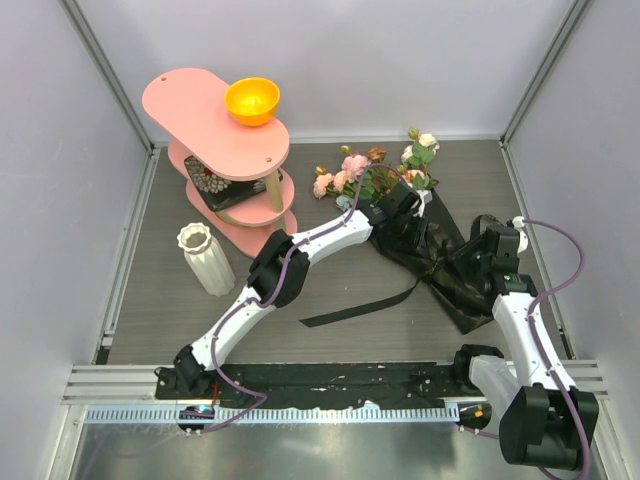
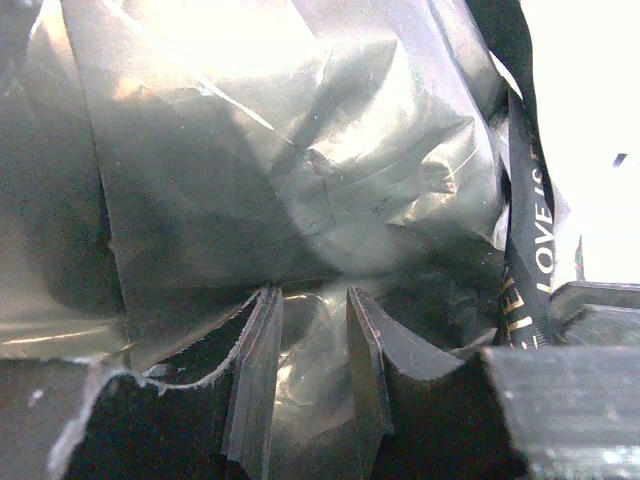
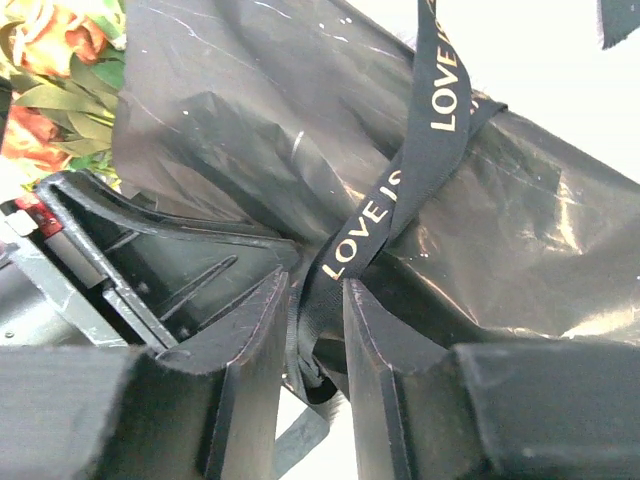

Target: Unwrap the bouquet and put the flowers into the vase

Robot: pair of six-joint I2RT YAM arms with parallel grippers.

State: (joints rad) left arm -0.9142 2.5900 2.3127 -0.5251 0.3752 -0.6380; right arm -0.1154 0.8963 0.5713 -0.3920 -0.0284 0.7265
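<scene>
Both claws are on the still-wrapped bouquet (image 1: pixel 425 245), which lies flat on the table (image 1: pixel 160 300) with its narrow end toward the arms.

At the bouquet's near, narrow end the right gripper (image 3: pixel 317 290) is closing on the black ribbon (image 3: pixel 440 90) where it crosses the cone; a loose ribbon tail runs off the bouquet's left side onto the table. Farther up the bouquet, just below the blooms, the left gripper (image 2: pixel 313 295) is part open at a fold of the glossy black wrapping sheet (image 2: pixel 300 150). At the bouquet's far end the flowers (image 1: pixel 350 170) fan out of the wrap in pink, cream and brown with green leaves. The vase (image 1: pixel 205 258) stands upright, white and ribbed, well apart to the bouquet's left. Beyond it, to the bouquet's far left, a pink stand (image 1: pixel 195 115) carries an orange bowl (image 1: pixel 251 100).
</scene>
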